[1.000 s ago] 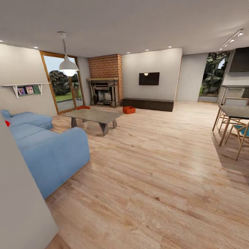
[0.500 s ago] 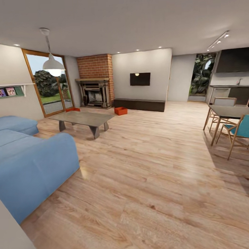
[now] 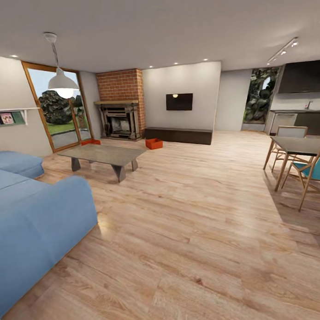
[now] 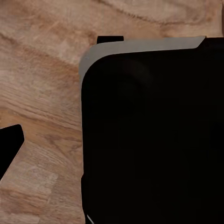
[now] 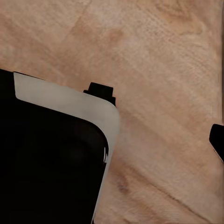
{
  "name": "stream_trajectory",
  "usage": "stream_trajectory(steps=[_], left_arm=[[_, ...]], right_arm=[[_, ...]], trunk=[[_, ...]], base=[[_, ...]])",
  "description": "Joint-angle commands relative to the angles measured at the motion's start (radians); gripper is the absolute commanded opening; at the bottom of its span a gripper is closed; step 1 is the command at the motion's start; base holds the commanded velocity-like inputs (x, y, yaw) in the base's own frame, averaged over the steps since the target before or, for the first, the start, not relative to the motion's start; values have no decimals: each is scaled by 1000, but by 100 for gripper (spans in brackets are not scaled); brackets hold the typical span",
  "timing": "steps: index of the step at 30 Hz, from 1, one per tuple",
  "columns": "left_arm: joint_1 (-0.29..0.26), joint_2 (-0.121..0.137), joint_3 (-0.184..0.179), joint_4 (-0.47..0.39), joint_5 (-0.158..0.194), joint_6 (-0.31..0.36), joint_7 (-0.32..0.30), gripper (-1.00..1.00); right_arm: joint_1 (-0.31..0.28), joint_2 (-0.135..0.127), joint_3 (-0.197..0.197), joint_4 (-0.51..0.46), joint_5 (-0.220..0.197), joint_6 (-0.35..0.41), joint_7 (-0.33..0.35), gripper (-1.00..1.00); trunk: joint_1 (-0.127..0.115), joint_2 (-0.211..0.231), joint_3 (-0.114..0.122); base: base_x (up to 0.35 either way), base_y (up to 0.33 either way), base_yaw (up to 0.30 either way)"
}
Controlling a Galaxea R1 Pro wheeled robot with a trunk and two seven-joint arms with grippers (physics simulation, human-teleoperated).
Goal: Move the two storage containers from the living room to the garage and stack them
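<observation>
I am in the living room, on its light wood-plank floor (image 3: 194, 214). Far ahead, one red-orange storage container (image 3: 154, 143) sits on the planks in front of the low dark TV bench (image 3: 179, 135). The second storage container (image 3: 90, 142) lies by the glass door, partly hidden behind the coffee table (image 3: 103, 156). In the left wrist view, one dark fingertip (image 4: 9, 147) shows at the picture's edge over wood planks. In the right wrist view, another fingertip (image 5: 218, 140) shows likewise. Nothing is held. The garage is out of view.
A light blue sofa (image 3: 37, 215) fills the near left. A brick fireplace (image 3: 120, 106) stands at the back. A dining table with chairs (image 3: 298, 162) is at the right. A white pendant lamp (image 3: 62, 82) hangs over the coffee table. My black base (image 4: 154, 135) shows below both wrists.
The view has advanced into the room and turned: the near wall at left has dropped out of sight and the sofa has slid leftward. The containers lie where they were.
</observation>
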Motion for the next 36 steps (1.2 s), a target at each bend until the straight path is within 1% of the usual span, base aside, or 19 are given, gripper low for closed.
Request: stream_trajectory(steps=[1, 11, 18, 24, 26, 27, 31, 36], left_arm=[[0, 0, 0, -1, 0, -2, 0, 100], [0, 0, 2, -1, 0, -2, 0, 100], [0, 0, 3, -1, 2, -2, 1, 100], [0, -1, 3, -1, 2, -2, 3, 100], [0, -1, 0, 1, -1, -2, 3, 100], [0, -1, 0, 2, 0, -2, 3, 100], [1, 0, 3, 3, 2, -2, 3, 100], [0, 0, -1, 3, 0, -2, 3, 100]], right_arm=[[-1, 1, 7, 3, -11, -6, 6, 100], [-1, 0, 7, 3, -12, -5, 6, 100], [-2, 0, 7, 3, -11, -3, 2, 100], [-2, -1, 16, 3, -3, -4, -7, 100], [-1, 7, 17, 2, -3, -4, -8, 100], [-1, 16, 18, 2, -3, -4, -8, 100], [-2, 38, 18, 1, -3, -4, -8, 100], [-2, 44, 17, 1, -3, -4, -8, 100]], trunk=[[1, 0, -1], [1, 0, -1], [1, 0, -1], [1, 0, -1], [1, 0, -1], [1, 0, -1], [1, 0, -1], [1, 0, -1]], base=[[322, 0, -181], [323, 0, -210], [323, 0, -15], [323, 0, 0], [323, 0, 0], [323, 0, 0], [323, 0, 0], [323, 0, 0]])
